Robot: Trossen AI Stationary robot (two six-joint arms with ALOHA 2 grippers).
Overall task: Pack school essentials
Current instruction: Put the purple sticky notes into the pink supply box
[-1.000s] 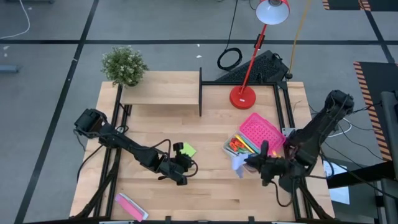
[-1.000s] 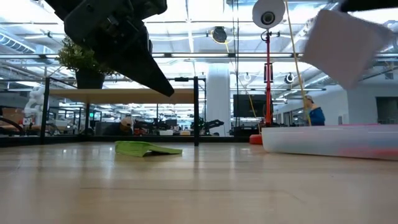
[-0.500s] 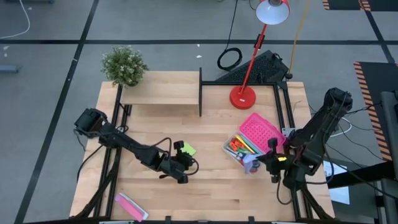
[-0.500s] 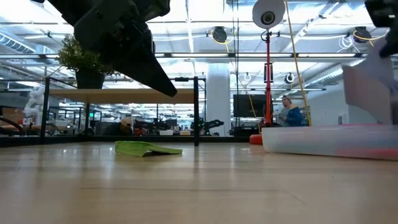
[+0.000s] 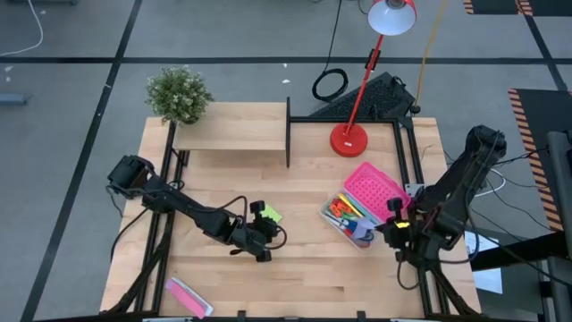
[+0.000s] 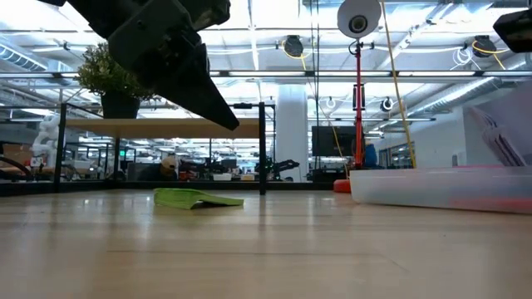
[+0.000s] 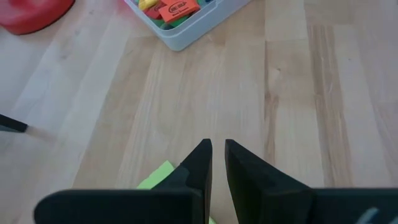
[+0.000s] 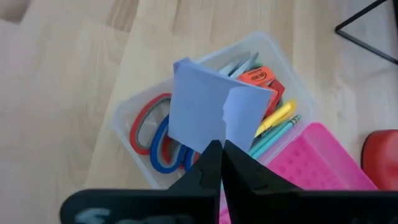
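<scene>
Now at the clear box (image 5: 350, 217) on the table's right side: right gripper (image 8: 217, 160) pinching one edge of the pale-blue note pad (image 8: 217, 114), fingers pressed together on it, pad hanging over the box's open top. Compared with a second ago, pad carried from in front of the box, out over bare wood, to directly above the contents; in the low view still seen in the air, but lower than it was then. Not yet released, so judged mid-placement, drop pending. Inside the box: red and blue scissor handles (image 8: 151, 140), a yellow pencil (image 8: 274, 118), a teal pencil (image 8: 273, 135), an orange eraser (image 8: 258, 77). Pink lid (image 5: 376, 186) leaning at the box's far side, off the opening. Left gripper (image 7: 217, 163) low over the table centre, fingers nearly pressed together with a thin gap, holding nothing; position little changed over the same second. Green note pad (image 5: 271, 216) lying flat on the wood just beside the left fingertips, well apart from the box; probably the next item for packing, though contact with the fingers cannot be settled from the wrist view, where only a corner shows. Pink-and-white packet (image 5: 189, 296) near the front-left edge, untouched. Red lamp (image 5: 350, 139) and potted plant (image 5: 178, 93) at the back.
</scene>
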